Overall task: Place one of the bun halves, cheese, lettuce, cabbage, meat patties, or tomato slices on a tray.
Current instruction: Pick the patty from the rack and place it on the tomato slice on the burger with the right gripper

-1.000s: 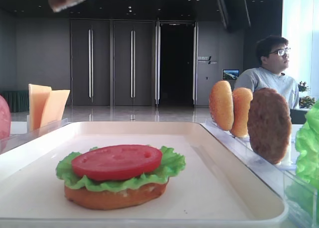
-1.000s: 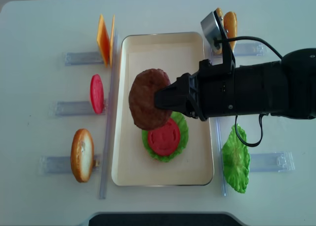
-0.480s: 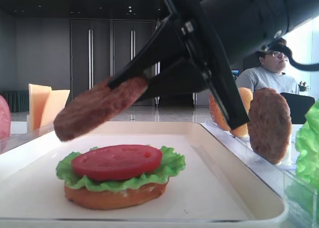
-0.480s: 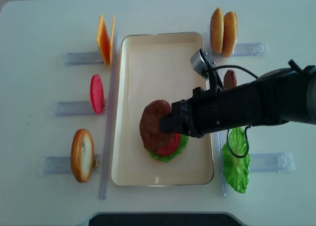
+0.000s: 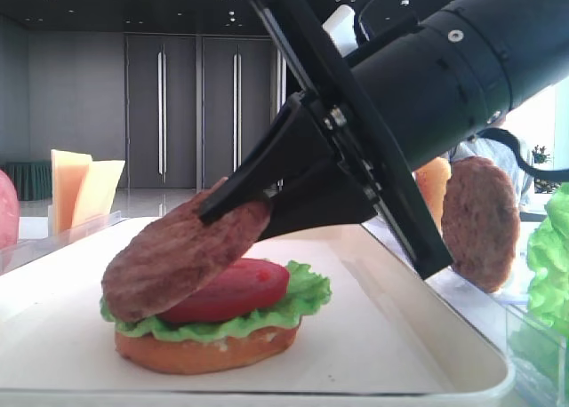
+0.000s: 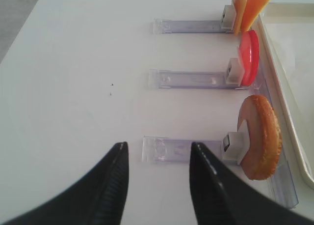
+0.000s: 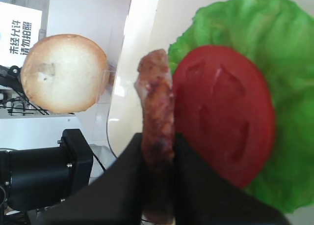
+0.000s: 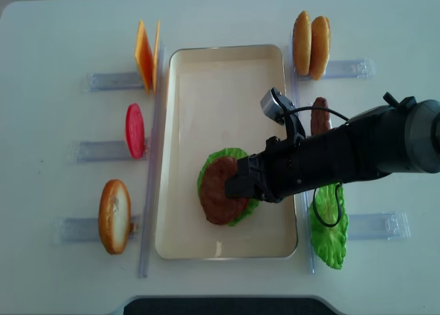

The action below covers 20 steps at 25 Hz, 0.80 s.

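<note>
My right gripper (image 8: 235, 183) is shut on a dark-brown meat patty (image 5: 178, 260), gripping it by the rim (image 7: 156, 102). The patty tilts down over a red tomato slice (image 5: 244, 287), and its low edge meets the stack. Under the tomato lie green lettuce (image 5: 307, 293) and a bun half (image 5: 204, 354) on the cream tray (image 8: 206, 88). Out over the bare table to the left, my left gripper (image 6: 157, 154) is open and holds nothing.
Clear holders flank the tray. On the left they hold cheese (image 8: 144, 53), a tomato slice (image 8: 135, 131) and a bun half (image 8: 114, 215). On the right are two bun halves (image 8: 311, 34), another patty (image 8: 319, 115) and lettuce (image 8: 328, 225).
My right gripper has come down and forward with the patty, from high above the tray to the stack. The patty now covers most of the tomato slice.
</note>
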Available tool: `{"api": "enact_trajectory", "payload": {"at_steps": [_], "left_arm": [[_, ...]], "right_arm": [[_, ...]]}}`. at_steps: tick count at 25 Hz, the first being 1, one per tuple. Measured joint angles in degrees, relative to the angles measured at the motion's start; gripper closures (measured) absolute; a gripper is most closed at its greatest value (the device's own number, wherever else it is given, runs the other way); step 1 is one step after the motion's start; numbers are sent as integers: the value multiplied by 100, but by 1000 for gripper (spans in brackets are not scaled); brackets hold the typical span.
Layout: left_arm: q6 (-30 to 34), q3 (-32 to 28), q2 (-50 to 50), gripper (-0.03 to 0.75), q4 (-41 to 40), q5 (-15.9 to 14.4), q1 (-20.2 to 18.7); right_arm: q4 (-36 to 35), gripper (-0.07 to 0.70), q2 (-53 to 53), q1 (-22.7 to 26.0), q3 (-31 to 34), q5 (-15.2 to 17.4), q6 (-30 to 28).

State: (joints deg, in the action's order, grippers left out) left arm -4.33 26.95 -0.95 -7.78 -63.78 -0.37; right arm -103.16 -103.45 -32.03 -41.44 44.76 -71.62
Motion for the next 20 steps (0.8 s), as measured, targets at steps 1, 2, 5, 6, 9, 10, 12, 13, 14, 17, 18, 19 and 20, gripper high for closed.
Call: {"api": "enact_trajectory", "payload": {"at_steps": [1,2,5,6,9,10,12,13,14,17,18,19,20], "left_arm": [[0,0,0,405,0,0,0],[0,0,0,409,0,0,0],[0,0,0,420,0,0,0],[0,0,0,421,0,0,0],[0,0,0,422,0,0,0],[0,0,0,422,0,0,0],[0,0,0,423,0,0,0],[0,0,0,423,0,0,0],[0,0,0,423,0,0,0],[0,0,0,423,0,0,0],[0,0,0,425,0,0,0],[0,0,0,427,0,0,0],[0,0,0,428,0,0,0]], "right_arm": [[0,533,0,0,0,-38,-3],[0,533,0,0,0,-72,-3],[0,533,0,0,0,-165,-7],[0,533,0,0,0,-187,-7],[-1,533,0,0,0,-217,-7],[-1,533,0,0,0,-219,-7],[-6,518,0,0,0,-224,-7],[-6,494,0,0,0,-252,-7],[-6,458,0,0,0,-282,-7],[-1,342,7,0,0,-338,-7],[17,318,35,0,0,-362,-7],[39,305,94,0,0,-416,6],[98,295,188,0,0,-489,55]]}}
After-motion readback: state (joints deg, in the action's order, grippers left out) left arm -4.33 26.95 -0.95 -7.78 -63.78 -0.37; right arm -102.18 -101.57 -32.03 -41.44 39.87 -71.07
